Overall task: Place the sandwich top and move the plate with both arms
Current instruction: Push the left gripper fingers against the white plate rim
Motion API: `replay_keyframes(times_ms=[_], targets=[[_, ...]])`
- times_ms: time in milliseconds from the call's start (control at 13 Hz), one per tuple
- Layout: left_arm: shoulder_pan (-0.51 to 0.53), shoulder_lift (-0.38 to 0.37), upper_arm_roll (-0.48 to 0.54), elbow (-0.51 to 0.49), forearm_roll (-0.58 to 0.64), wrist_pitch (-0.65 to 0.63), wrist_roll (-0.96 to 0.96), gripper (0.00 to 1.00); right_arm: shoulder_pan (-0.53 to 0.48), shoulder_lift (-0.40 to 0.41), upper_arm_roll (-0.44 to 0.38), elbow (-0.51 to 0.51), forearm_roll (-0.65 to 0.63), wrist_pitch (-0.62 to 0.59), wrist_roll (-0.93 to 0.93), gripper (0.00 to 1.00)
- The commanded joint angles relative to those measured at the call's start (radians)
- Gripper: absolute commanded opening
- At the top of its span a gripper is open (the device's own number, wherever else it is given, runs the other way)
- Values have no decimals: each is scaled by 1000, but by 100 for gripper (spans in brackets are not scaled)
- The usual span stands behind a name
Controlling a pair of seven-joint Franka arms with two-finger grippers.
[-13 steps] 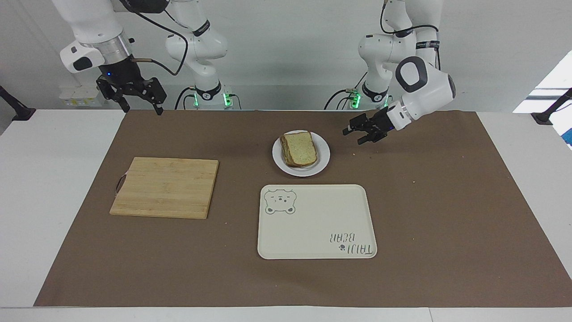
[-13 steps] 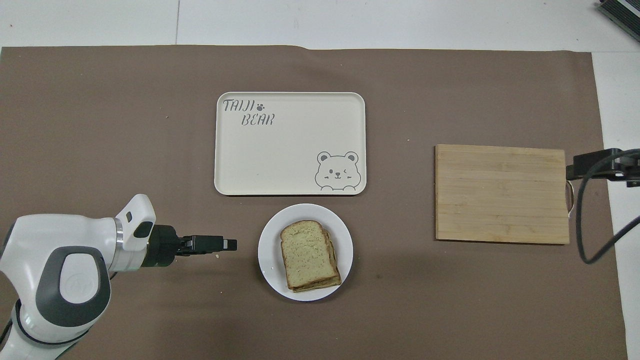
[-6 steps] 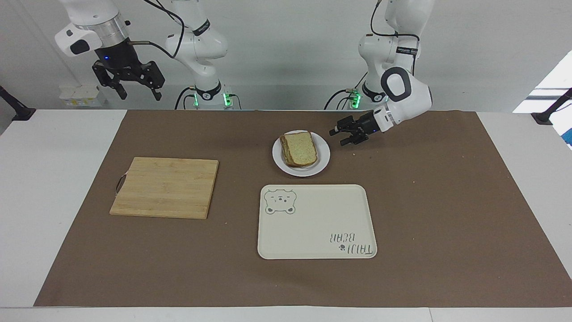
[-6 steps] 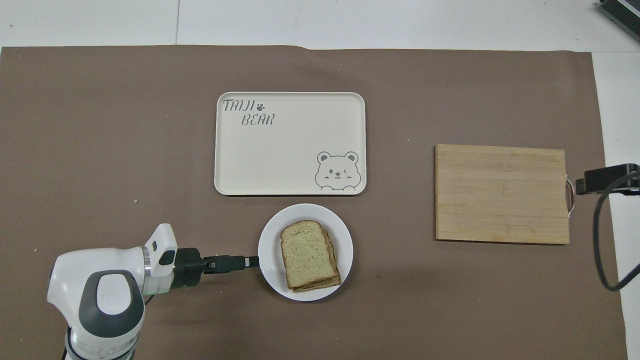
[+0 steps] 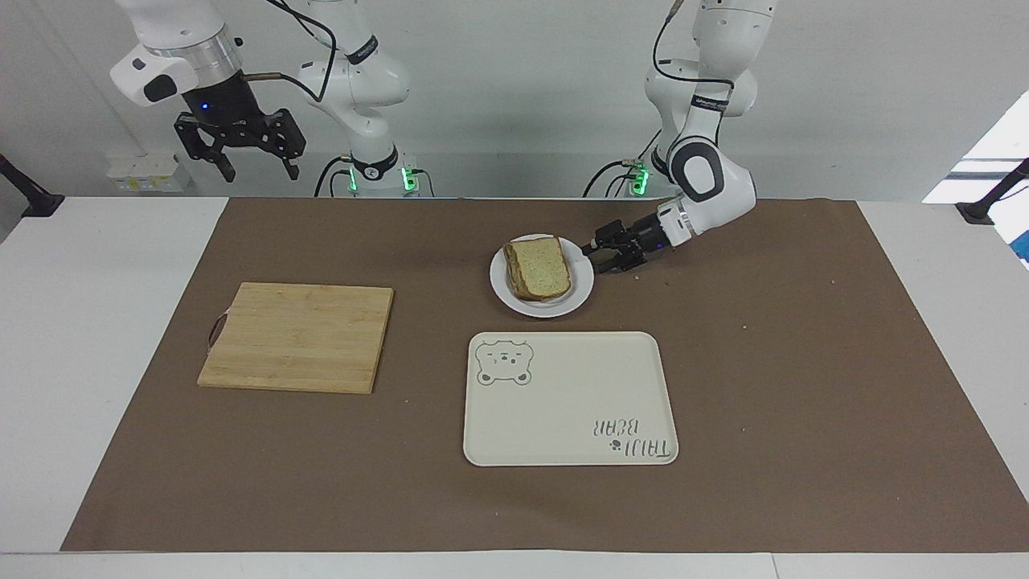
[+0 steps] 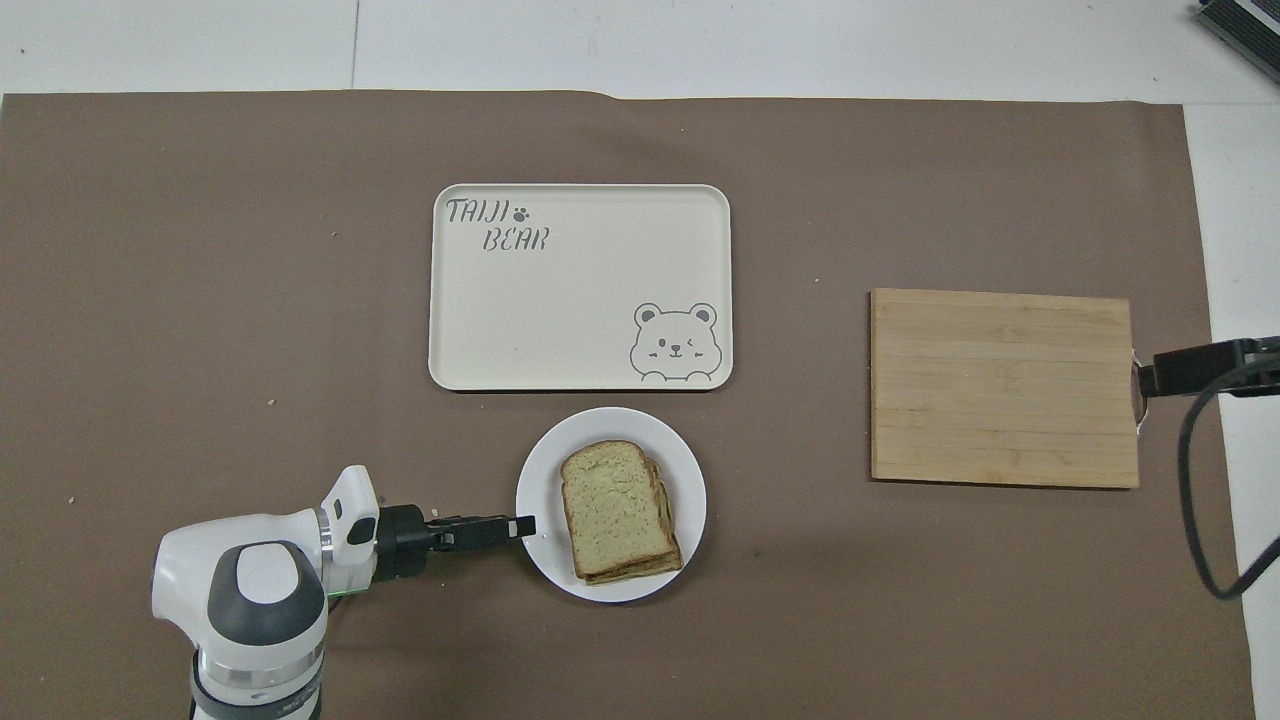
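Brown mat: tray (image 5: 563,402) reads "TAIJI BEAR"; left jaws (image 5: 596,259) straddle plate (image 5: 580,296) rim; right jaws (image 5: 256,170) spread.

plate (image 5: 580,296): glossy white | board (image 5: 297,336): bare wood | mat (image 5: 804,386): matt brown paper

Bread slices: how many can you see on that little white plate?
2 at least: the sandwich top lies on another slice whose edge peeks out beneath it, both stacked on the plate. More may be hidden between them.
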Motion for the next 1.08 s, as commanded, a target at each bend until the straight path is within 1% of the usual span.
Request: replay_keyframes(times_ms=[0, 77, 232, 309, 463, 617, 695, 772, 849, 926, 1003], targets=[[-44, -5, 12, -11, -55, 14, 30, 79, -14, -18, -1, -17, -17, -9, -26, 100], [-76, -7, 13, -13, -108, 14, 31, 76, -14, -16, -3, -16, -17, -10, -26, 100], [-108, -2, 13, -13, -164, 17, 30, 68, -14, -13, -3, -14, -7, -9, -26, 100], [-110, -4, 13, -15, -164, 17, 30, 67, -12, -15, -1, -14, -7, -9, -26, 100], [-108, -4, 15, -22, -164, 16, 28, 61, -10, -13, -1, -14, -6, -9, -26, 100], [-105, -4, 15, -24, -164, 14, 28, 49, -10, -13, -3, -14, -7, -10, -26, 100], [-102, -4, 15, -24, -164, 13, 28, 39, -10, -13, -1, -14, -6, -9, -26, 100], [-101, -4, 15, -24, -164, 11, 28, 26, -10, -13, -1, -14, -6, -10, -26, 100], [-99, -4, 15, -24, -164, 11, 28, 6, -10, -15, -1, -14, -6, -9, -26, 100], [-93, -5, 16, -24, -164, 0, 28, 0, -10, -13, -1, -14, -6, -10, -26, 100], [-84, -5, 16, -24, -164, -9, 28, 0, -10, -13, -3, -14, -6, -10, -26, 100]])
